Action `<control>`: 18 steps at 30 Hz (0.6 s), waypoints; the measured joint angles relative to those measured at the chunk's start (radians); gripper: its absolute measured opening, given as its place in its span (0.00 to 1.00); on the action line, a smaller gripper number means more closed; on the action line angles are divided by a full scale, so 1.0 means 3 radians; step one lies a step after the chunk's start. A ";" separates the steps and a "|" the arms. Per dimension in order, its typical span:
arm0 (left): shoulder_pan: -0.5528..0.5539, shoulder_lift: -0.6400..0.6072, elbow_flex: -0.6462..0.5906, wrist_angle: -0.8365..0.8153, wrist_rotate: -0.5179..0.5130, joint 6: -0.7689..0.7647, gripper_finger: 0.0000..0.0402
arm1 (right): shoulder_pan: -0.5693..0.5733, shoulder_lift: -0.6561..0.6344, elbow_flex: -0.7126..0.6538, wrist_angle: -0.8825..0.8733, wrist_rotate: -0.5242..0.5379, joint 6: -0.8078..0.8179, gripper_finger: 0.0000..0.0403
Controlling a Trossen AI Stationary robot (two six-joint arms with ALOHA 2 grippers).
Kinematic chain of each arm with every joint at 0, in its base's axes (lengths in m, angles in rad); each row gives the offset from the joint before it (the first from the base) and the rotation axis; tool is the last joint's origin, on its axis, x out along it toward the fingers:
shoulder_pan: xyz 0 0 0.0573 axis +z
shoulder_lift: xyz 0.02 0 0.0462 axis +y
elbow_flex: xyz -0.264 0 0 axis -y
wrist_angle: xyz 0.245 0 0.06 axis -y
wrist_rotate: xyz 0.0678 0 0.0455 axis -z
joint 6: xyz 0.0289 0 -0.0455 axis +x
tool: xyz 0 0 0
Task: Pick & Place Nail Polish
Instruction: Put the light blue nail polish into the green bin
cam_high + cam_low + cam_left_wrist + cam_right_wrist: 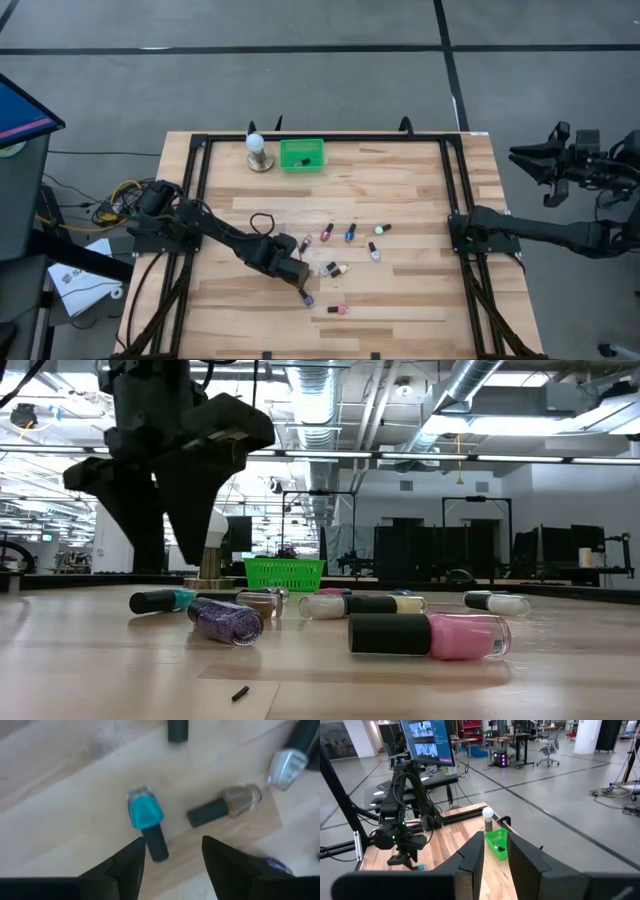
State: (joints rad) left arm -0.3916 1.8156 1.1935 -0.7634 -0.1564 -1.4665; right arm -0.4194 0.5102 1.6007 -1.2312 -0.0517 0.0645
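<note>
Table point(400, 190) of pale wood planks, black frame round it. Left arm reaches low over the front middle; left gripper point(172, 855) jaws apart, a teal bottle point(146, 815) lying on its side just ahead of the fingertips, dark cap pointing into the gap, not gripped. Right arm parked off the table's right edge, right gripper point(495, 851) with a narrow gap between the fingers, nothing in it. Green basket point(301, 155) at the back edge, white bulb point(256, 145) on a round base beside it. Other nail polish bottles point(350, 233) lie scattered on their sides mid-table: gold bottle point(240, 801), purple glitter bottle point(228, 622), pink bottle point(440, 635) nearest the front.
</note>
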 joint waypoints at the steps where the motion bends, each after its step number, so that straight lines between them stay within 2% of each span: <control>1: 0.0000 0.0000 -0.0019 0.0008 -0.0022 -0.0006 0.47 | 0.0000 0.0000 -0.0001 -0.0014 0.0000 -0.0002 0.19; 8: 0.0000 0.0000 -0.0202 0.0127 0.0021 -0.0043 0.41 | 0.0000 0.0000 -0.0001 -0.0023 0.0000 -0.0002 0.19; 18: 0.0000 0.0000 -0.0421 0.0402 0.0032 -0.0102 0.41 | -0.0001 0.0000 -0.0001 -0.0022 -0.0001 0.0041 0.19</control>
State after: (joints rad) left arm -0.3916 1.8156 1.0671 -0.6428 -0.1467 -1.4972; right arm -0.4198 0.5102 1.6005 -1.2377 -0.0521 0.0769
